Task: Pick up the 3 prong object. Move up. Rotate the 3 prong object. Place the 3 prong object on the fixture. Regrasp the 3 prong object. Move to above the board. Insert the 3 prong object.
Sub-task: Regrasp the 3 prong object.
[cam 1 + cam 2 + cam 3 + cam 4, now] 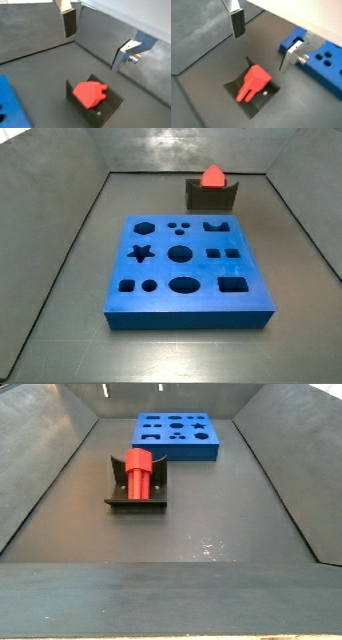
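Note:
The red 3 prong object [90,93] rests in the notch of the dark fixture [108,108]; both also show in a wrist view, the object [252,82] on the fixture [265,100]. In a side view the object [139,472] lies along the fixture [134,503], and in a side view it pokes above it [211,175]. My gripper [97,40] is open and empty, above the object and clear of it, and shows in both wrist views [263,40]. It is out of both side views. The blue board [185,263] lies flat nearby.
Grey walls enclose the dark floor on all sides. The board [178,434] sits beyond the fixture in a side view, and its edge shows in both wrist views [321,57] [10,107]. The fixture [211,196] stands near the back wall.

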### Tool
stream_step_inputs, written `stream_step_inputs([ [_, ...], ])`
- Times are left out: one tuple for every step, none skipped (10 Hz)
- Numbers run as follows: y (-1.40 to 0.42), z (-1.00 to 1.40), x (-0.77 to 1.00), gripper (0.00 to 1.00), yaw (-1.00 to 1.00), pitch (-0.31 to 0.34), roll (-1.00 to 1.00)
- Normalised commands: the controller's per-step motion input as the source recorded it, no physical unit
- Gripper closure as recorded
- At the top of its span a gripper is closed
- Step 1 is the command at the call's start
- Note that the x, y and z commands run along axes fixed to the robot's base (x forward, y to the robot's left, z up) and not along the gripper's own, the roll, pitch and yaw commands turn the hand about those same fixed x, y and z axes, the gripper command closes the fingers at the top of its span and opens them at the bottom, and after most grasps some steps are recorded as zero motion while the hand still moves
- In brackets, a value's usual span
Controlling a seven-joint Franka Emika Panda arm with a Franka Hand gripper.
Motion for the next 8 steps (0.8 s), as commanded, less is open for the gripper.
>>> stream_step_inputs([
  [-0.02,0.0,0.02,0.0,0.03,0.03,1.0],
  [-0.03,-0.01,0.03,0.0,0.03,0.041,1.0],
  [-0.03,-0.01,0.04,0.0,0.04,0.053,1.0],
  [-0.03,-0.01,0.06,0.0,0.04,0.061,1.0],
  [-0.03,-0.01,0.07,0.0,0.05,0.087,1.0],
  [-0.04,-0.01,0.08,0.0,0.06,0.11,1.0],
  [-0.04,-0.01,0.09,0.0,0.09,0.145,1.0],
  [-0.04,-0.02,0.1,0.0,0.12,0.175,1.0],
])
